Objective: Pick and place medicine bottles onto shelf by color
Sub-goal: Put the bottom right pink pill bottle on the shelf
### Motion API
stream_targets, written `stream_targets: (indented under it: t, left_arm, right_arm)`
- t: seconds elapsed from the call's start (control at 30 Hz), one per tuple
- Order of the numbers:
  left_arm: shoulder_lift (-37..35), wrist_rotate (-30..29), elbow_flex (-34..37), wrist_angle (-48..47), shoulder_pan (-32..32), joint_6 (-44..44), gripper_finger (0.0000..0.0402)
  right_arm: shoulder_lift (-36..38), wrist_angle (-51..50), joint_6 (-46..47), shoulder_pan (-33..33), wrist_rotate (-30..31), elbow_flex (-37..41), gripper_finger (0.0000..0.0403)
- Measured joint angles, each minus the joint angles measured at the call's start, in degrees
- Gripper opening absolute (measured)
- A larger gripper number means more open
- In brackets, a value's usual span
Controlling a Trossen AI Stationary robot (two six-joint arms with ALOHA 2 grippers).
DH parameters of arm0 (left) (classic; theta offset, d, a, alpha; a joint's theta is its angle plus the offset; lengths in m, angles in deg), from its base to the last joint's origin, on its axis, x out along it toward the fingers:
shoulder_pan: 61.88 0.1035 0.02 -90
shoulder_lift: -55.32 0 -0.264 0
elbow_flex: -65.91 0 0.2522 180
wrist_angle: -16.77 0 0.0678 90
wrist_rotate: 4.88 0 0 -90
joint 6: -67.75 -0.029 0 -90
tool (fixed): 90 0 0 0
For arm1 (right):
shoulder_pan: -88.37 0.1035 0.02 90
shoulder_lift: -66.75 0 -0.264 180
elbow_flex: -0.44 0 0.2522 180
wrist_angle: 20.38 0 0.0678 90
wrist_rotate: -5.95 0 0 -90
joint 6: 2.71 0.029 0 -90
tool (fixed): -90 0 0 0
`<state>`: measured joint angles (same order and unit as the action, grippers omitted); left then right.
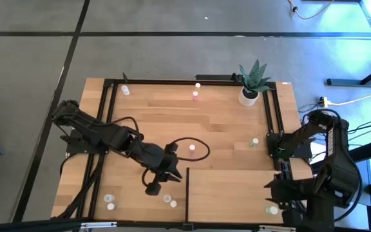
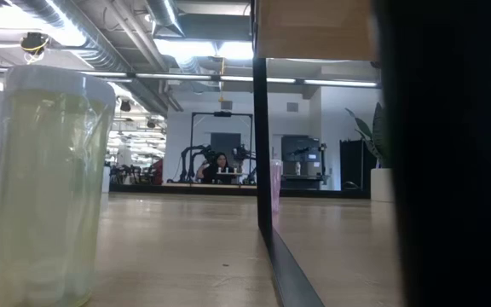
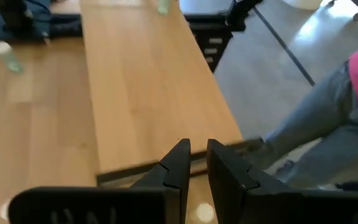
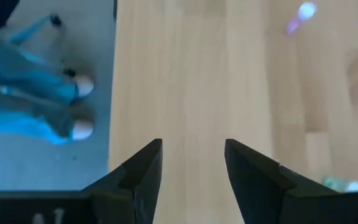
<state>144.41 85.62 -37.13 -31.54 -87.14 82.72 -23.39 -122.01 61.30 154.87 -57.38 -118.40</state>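
The shelf [image 1: 234, 193], a pale wood panel with a dark edge, lies at the table's near right. Small medicine bottles stand scattered on the table: pink ones [image 1: 196, 96] at the far edge, another pink one [image 1: 192, 149] mid-table, a green one [image 1: 254, 142] at the right, and whitish ones [image 1: 109, 197] near the front left. My left gripper [image 3: 197, 155] is slightly open and holds nothing; it hangs just left of the shelf's left edge [image 1: 187, 193]. My right gripper [image 4: 191, 155] is open and holds nothing, above the shelf's right end [image 1: 270, 188].
A potted plant [image 1: 250, 87] stands at the far right corner. A black cable loops around the mid-table pink bottle. A pale yellow bottle [image 2: 45, 188] stands right in front of the low camera. A person's legs [image 3: 316, 124] and shoes [image 4: 79, 87] show beside the table's near edge.
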Motion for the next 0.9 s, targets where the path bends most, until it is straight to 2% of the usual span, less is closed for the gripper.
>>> stream_targets:
  t: [0.17,0.4,0.6,0.73,0.9]
  left_arm:
    - [-0.44,-0.95,0.0,-4.77,-1.88,5.77,0.0047]
    - [-1.65,-6.3,0.0,-14.73,-4.09,22.29,0.0047]
    - [-2.43,-10.59,0.0,-23.91,-4.78,32.6,0.0047]
    - [-2.82,-12.29,0.04,-25.32,-3.63,32.83,0.0047]
    - [-3.11,-12.49,0.04,-25.29,-0.13,27.23,0.0047]
  right_arm:
    - [1.19,-0.01,-0.03,0.0,5.8,0.0,0.0177]
    - [3.1,0.18,-0.04,0.0,13.3,0.0,0.0177]
    - [4.41,0.36,-0.05,0.0,18.96,0.0,0.0177]
    - [5.3,0.35,-0.05,-0.59,21.51,0.0,0.0177]
    - [6.32,0.34,-0.29,-2.75,21.75,0.0,0.0177]
